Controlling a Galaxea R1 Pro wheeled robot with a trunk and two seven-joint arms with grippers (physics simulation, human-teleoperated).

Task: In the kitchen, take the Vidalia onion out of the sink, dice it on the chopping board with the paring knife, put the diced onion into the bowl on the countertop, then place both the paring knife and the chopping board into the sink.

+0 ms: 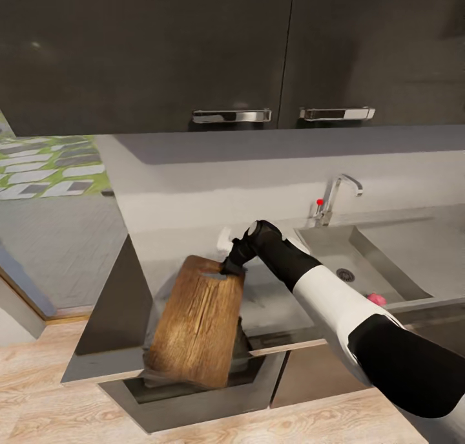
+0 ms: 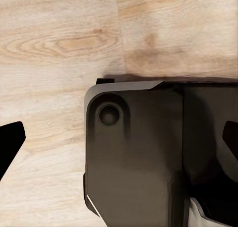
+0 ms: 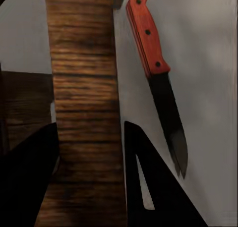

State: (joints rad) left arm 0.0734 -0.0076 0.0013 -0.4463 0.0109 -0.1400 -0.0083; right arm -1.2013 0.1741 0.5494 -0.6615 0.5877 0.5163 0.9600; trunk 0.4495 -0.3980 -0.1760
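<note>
R end effector point(image 3: 89, 175) on chopping board point(image 3: 84, 88), paring knife point(image 3: 157, 78) beside.

grained wooden chopping board point(image 1: 197, 321), brushed-steel sink point(image 1: 361, 263)

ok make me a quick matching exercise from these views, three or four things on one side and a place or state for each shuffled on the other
Things:
1. chopping board
2. paring knife
3. faucet
4. right end effector

Places or states:
A. lying flat on the grey countertop, beside the board's edge
B. standing behind the sink, with a red knob
C. closed on the board's edge
D. tilted, lifted at one end, its lower end over the counter's front edge

Pairs: 1-D, 2-A, 3-B, 4-C
</note>
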